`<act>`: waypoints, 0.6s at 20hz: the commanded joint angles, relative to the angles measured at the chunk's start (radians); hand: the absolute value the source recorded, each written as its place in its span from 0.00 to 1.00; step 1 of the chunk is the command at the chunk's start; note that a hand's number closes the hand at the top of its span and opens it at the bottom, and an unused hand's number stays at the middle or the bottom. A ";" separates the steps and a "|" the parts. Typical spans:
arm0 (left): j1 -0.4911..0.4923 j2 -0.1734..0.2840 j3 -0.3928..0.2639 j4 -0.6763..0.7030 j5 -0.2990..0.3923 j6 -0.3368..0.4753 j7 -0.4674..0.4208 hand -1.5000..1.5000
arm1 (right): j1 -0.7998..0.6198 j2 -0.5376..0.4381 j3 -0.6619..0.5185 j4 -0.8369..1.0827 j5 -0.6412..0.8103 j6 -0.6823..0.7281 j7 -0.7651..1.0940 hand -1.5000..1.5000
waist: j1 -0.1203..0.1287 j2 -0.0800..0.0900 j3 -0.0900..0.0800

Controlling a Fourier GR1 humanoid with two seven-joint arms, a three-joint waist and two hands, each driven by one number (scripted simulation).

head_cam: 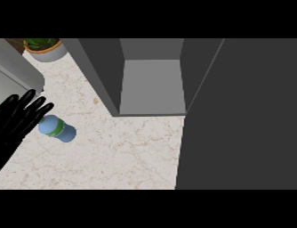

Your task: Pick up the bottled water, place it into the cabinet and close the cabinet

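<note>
**Bottled Water: Handling Properties and Item Count**

The bottled water (57, 128) is standing upright on the marble-patterned tabletop (112, 156), near the view's left edge and well apart from the cabinet opening. Its blue body is carrying a green label band around the middle. Judged from its shape, it is behaving as a light, fairly stiff cylinder with a smooth, possibly slippery wall, and it is likely to roll if laid flat. The recommended hold is around the mid-body at the label band, with fingers wrapping across the axis, not along it.

The left hand (10, 129) is showing at the left edge, just beside the bottle, with its fingers (28, 104) straight and spread, holding nothing. Whether it is touching the bottle cannot be told. The right hand is not appearing in the view.

The cabinet (152, 80) is standing open, exposing a grey inner shelf; its dark door (250, 120) is occupying the right side of the view.

Count: one bottle, one cabinet, one hand in view, one potted plant (44, 47) at the upper left, one grey appliance (6, 71) along the left edge.
</note>
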 commanded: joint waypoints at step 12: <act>-0.135 0.472 0.176 0.598 0.608 -0.505 0.159 0.00 | 0.136 0.031 0.264 -0.327 0.113 -0.042 0.242 0.00 | 0.002 -0.003 0.004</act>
